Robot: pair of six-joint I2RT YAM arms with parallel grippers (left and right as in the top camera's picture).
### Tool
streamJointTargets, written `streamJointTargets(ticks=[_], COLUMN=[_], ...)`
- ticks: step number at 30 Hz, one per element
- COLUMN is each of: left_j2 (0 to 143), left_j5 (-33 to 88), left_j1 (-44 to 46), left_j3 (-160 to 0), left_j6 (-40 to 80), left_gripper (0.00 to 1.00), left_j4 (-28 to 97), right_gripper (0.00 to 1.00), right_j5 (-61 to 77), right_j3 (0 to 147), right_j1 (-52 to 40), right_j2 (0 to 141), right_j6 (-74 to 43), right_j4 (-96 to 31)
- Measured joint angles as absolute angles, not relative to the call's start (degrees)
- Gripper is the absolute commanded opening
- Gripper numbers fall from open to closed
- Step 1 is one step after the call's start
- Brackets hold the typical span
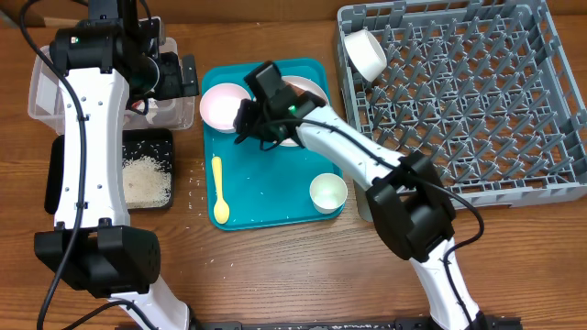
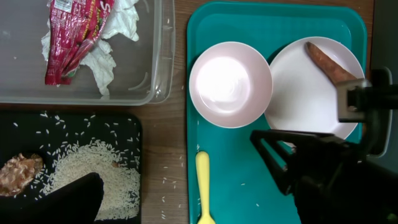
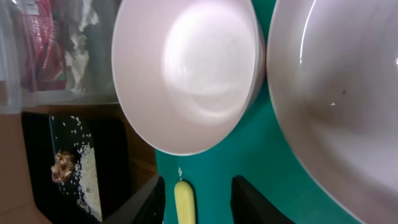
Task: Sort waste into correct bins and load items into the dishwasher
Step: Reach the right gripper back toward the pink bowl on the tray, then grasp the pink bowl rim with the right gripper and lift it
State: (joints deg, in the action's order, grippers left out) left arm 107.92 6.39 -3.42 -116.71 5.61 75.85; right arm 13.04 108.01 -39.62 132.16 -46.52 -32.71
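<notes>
My right gripper (image 1: 246, 121) (image 3: 199, 183) hovers open over the teal tray, its fingers right beside a white bowl (image 3: 186, 74) (image 1: 224, 105). The white plate (image 2: 311, 87) beside it holds the brown sausage (image 2: 326, 62). My left gripper (image 1: 174, 78) is open and empty above the clear tub (image 1: 41, 87), which holds crumpled paper with a red wrapper (image 2: 74, 31). The black tray (image 1: 160, 137) holds rice (image 2: 106, 168) and a brown lump (image 2: 18, 174). A small cup (image 1: 328, 192) stands on the teal tray.
The grey dish rack (image 1: 459, 92) fills the right side, with one white bowl (image 1: 365, 53) lying in its far-left corner. The teal tray (image 1: 275, 183) sits between the bins and the rack. Loose rice grains lie on the wood beside the black tray.
</notes>
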Motion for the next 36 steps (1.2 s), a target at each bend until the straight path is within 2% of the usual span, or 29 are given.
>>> streamJointTargets(ticks=[14,18,23,31,36], left_j2=[107.92,107.92,107.92,107.92,107.92], left_j5=[6.39,6.39,6.39,6.39,6.39], left_j1=[-3.42,-3.42,-3.42,-3.42,-3.42], left_j3=[-116.71,-116.71,-116.71,-116.71,-116.71], left_j6=[5.63,5.61,5.63,5.63,5.63], left_gripper=[1.00,1.00,1.00,1.00,1.00], left_j4=[75.85,75.85,75.88,75.88,75.85], right_gripper=[0.37,0.28,0.25,0.25,0.29], right_j5=[10.13,9.65,9.26,7.05,7.31], right_j3=[108.01,108.01,108.01,108.01,108.01], right_j1=[-40.12,-40.12,-40.12,-40.12,-40.12], right_j2=[135.33,135.61,135.61,135.61,135.61], right_j6=[-48.23,-48.14,-48.03,-47.53,-46.54], right_j4=[-29.04,-27.90,-28.08,-25.91,-25.21])
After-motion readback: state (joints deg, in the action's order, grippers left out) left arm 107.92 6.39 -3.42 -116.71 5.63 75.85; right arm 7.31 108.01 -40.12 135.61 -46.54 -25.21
